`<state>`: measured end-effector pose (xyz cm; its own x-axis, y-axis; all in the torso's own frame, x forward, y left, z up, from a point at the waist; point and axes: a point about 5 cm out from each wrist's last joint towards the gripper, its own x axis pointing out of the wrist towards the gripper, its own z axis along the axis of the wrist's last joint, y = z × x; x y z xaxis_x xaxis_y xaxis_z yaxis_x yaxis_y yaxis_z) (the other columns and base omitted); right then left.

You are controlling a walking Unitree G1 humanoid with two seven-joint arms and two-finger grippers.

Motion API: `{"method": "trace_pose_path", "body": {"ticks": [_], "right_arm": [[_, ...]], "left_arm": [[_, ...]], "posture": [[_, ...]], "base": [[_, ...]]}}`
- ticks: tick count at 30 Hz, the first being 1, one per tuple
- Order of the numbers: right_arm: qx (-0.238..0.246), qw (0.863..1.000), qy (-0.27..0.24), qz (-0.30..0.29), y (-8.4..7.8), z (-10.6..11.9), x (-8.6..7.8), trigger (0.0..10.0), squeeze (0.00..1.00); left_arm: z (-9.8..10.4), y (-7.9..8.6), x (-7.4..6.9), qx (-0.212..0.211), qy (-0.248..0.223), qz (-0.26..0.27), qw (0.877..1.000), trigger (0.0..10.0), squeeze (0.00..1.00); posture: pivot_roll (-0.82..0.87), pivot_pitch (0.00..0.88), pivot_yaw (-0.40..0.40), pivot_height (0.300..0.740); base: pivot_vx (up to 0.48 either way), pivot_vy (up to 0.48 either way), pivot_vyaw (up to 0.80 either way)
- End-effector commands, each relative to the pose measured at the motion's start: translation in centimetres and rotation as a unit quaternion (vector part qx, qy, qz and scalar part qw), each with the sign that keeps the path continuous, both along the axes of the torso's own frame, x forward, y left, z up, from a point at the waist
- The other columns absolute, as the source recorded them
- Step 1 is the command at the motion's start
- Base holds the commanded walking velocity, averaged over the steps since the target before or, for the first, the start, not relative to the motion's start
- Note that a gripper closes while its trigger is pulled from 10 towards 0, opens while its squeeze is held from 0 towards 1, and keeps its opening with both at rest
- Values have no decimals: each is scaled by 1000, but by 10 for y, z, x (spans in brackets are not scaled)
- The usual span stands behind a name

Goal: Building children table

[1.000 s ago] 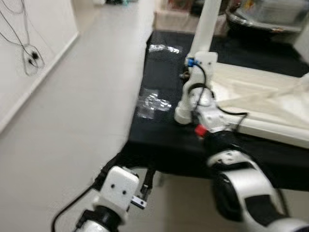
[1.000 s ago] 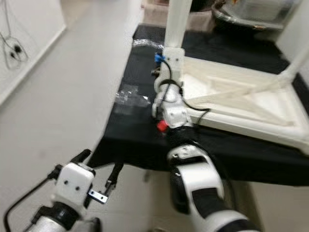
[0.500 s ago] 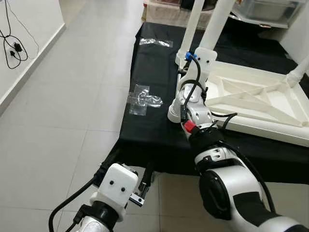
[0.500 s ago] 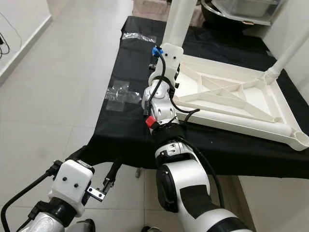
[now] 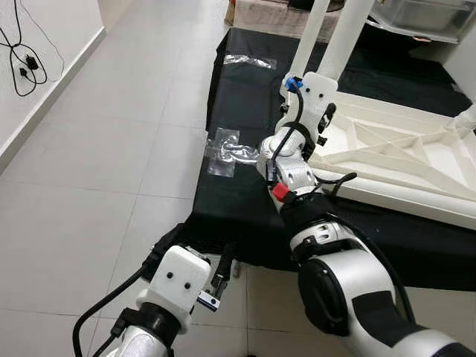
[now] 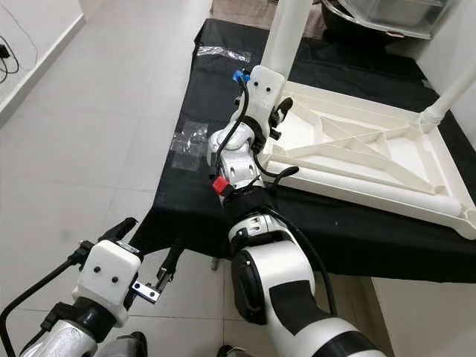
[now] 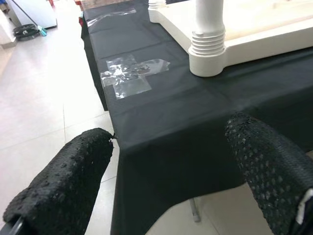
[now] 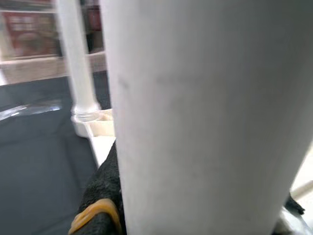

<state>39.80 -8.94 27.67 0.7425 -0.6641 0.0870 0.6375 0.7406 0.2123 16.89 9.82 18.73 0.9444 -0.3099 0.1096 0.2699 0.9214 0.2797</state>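
A white children's table (image 6: 357, 160) lies upside down on a black-covered surface (image 6: 201, 201), its legs pointing up. My right gripper (image 6: 277, 113) reaches to the near-left corner and is shut on the upright white leg (image 6: 286, 33) there. In the right wrist view that leg (image 8: 210, 117) stands very close, with one black finger (image 8: 105, 196) against it. In the left wrist view the leg's ribbed socket (image 7: 209, 54) shows at the table's corner. My left gripper (image 6: 147, 242) hangs open and holds nothing, a little higher than the black-covered surface, just before the black cover's near corner.
Strips of clear tape lie on the black cover left of the table. Another leg (image 5: 316, 30) stands behind, and one (image 6: 446, 97) at the right. A metal basin (image 6: 387, 15) sits at the back. Cables (image 5: 22, 52) hang by the left wall.
The head camera has shifted and the blur has gone. My right gripper stays on the corner leg, and my left gripper hangs open as before.
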Motion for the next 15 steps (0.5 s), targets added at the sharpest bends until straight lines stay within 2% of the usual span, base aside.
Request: {"method": "trace_pose_path", "body": {"ticks": [1, 3, 8, 15], "right_arm": [[35, 993, 90, -63, -19, -45, -2, 0, 0], [40, 993, 88, -70, -19, -44, -3, 0, 0], [92, 983, 105, -123, -17, -50, -8, 0, 0], [95, 981, 105, -130, -15, -49, -9, 0, 0]], "left_arm": [[-4, 0, 0, 4, 9, -2, 1000, 10000, 0], [-4, 0, 0, 5, 9, -2, 1000, 10000, 0], [-4, -1, 3, 6, 5, -4, 1000, 10000, 0], [-3, -1, 3, 7, 4, -3, 1000, 10000, 0]], "posture": [[135, 257, -132, 740], [135, 257, -132, 740], [154, 263, -139, 740], [157, 266, -143, 740]], "base": [[0, 0, 0], [0, 0, 0], [0, 0, 0], [0, 0, 0]]}}
